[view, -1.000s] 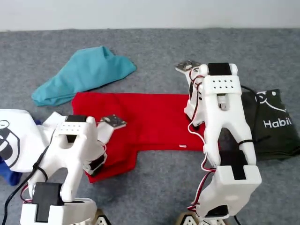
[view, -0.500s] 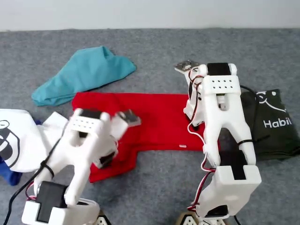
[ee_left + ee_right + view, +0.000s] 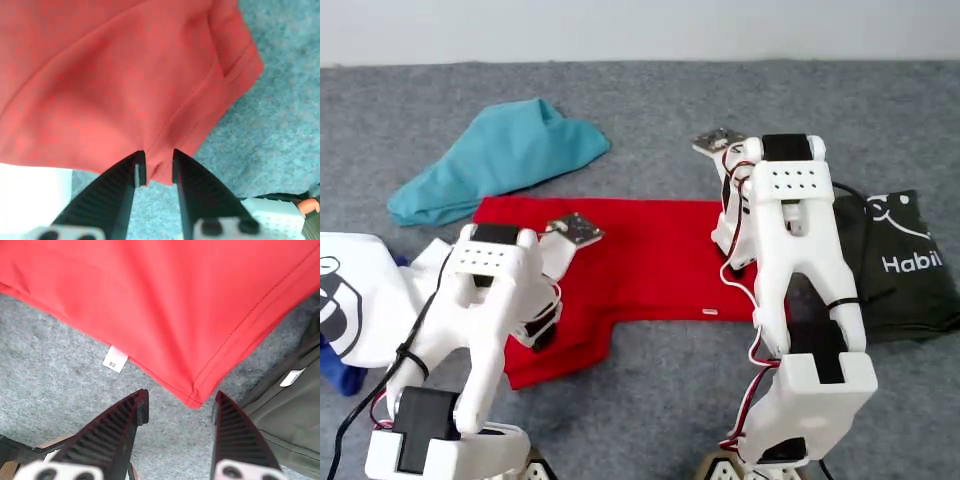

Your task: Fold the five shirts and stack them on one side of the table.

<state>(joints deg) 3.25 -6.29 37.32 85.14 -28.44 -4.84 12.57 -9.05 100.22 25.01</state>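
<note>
Left arm: swings out toward 3 o'clock over the red shirt half a second ago, and is now drawn back toward 9 o'clock, with its wrist raised higher than a second ago.
Left gripper: jaws nearly closed, at the sleeve hem, with nothing pinched between the tips.
Right arm: unchanged across the frames, standing over the shirt's 3 o'clock edge.
Right gripper: jaws part open and holding nothing, hovering just above the hem corner, with a white label close by.
Red shirt: lying at the centre of the grey table, already folded in half lengthwise, with the sleeve lying at 7 o'clock.
Other shirts: the teal shirt is bunched at 10 o'clock, the white shirt lies at 9 o'clock, and the dark green shirt lies at 3 o'clock, just beside the red one.
Meaning: the sleeve is not yet gripped, but folding it inward looks like the step in hand. No stack exists yet, so the task seems early.
</note>
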